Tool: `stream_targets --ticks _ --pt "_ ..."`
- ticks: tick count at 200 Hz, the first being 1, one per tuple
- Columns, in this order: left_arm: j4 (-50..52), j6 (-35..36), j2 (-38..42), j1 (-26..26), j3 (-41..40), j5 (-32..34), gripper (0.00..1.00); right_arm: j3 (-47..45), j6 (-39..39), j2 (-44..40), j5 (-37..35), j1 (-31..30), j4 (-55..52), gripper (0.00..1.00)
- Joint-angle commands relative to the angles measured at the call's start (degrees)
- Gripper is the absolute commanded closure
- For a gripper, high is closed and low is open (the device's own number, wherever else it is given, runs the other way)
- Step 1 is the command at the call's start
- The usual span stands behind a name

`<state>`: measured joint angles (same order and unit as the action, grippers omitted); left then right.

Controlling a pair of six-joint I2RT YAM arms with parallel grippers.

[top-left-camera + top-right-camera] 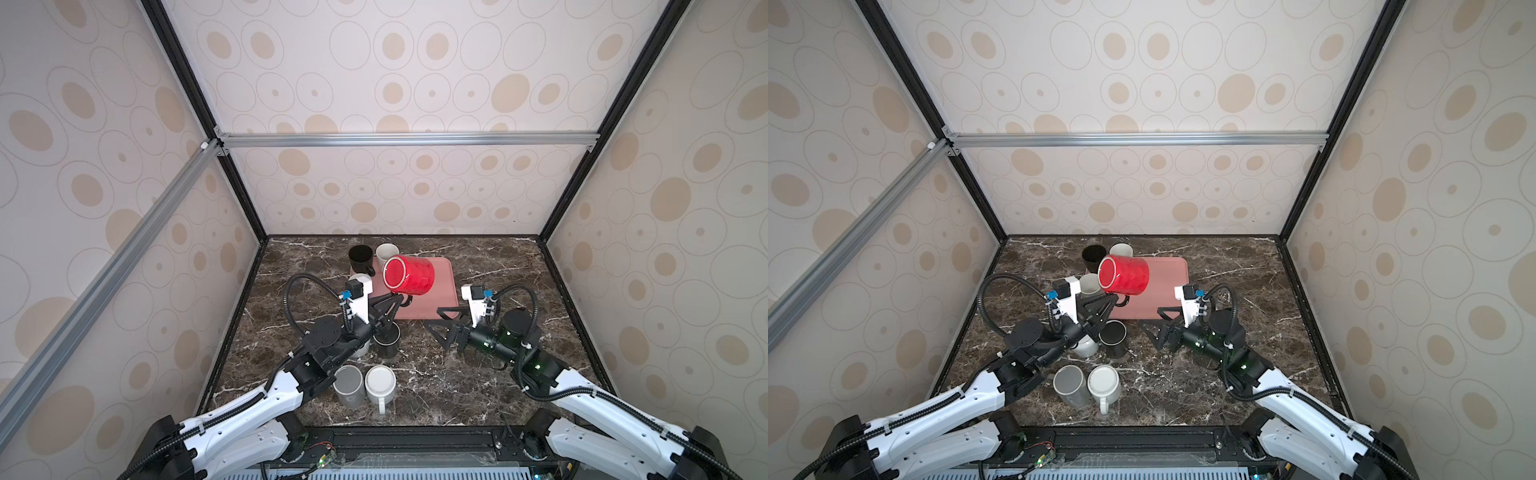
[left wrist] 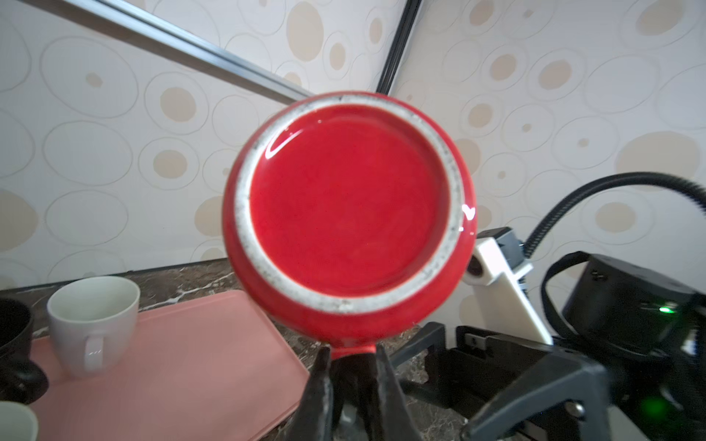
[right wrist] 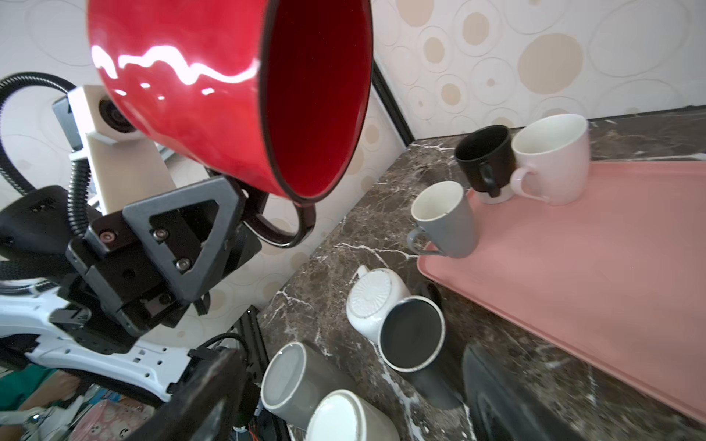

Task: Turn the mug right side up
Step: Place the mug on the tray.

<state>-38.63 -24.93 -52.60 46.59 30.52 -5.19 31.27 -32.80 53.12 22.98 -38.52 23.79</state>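
the red mug (image 1: pixel 409 274) hangs in the air on its side over the left part of the pink tray (image 1: pixel 444 286), touching nothing on the surface. its handle points down, and the left gripper (image 1: pixel 400 296) is clamped together on that handle, holding the mug from below. the left wrist view looks straight at the mug's base (image 2: pixel 349 214), with its pale unglazed ring. the right wrist view looks into the open mouth (image 3: pixel 313 99), which faces the right arm.

the right gripper (image 1: pixel 433 319) hovers just off the tray's front edge near its front right corner. its jaws stand wide apart with nothing between them, and it is clear of the mug.

the tray lies on the marble table (image 1: pixel 498 374) toward the back edge, about midway across. a black mug (image 1: pixel 387 251) stands upright on the tray at its back left corner. a white mug stands upright right beside it. a grey mug (image 3: pixel 445 217) stands upright against the tray's left edge.

four more mugs stand bottoms up on the table toward its front edge, to the left of middle. a grey one (image 1: pixel 349 384) and a white one (image 1: pixel 380 384) stand side by side. behind them are a black one (image 1: pixel 386 340) and another white one (image 3: pixel 374 298), which is partly under the left arm in both top views.
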Motion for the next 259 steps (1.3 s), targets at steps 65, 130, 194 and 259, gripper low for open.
stream_targets --ticks 65,130,194,259 --pt "-20.6 -4.3 2.5 -0.2 0.3 -5.4 1.0 7.7 -9.7 8.8 12.3 -0.2 26.0 0.2" --pt "-24.2 -6.0 0.0 -0.2 1.2 -5.7 1.0 11.1 -12.8 12.7 12.9 -1.2 31.2 0.41" --pt "-25.1 -6.9 -1.3 -0.2 1.6 -5.8 1.0 12.5 -13.5 14.8 12.5 -2.5 32.5 0.65" --pt "-23.5 -7.5 -2.1 -0.2 2.0 -5.7 1.0 13.0 -12.8 14.7 11.3 -3.2 30.1 1.0"
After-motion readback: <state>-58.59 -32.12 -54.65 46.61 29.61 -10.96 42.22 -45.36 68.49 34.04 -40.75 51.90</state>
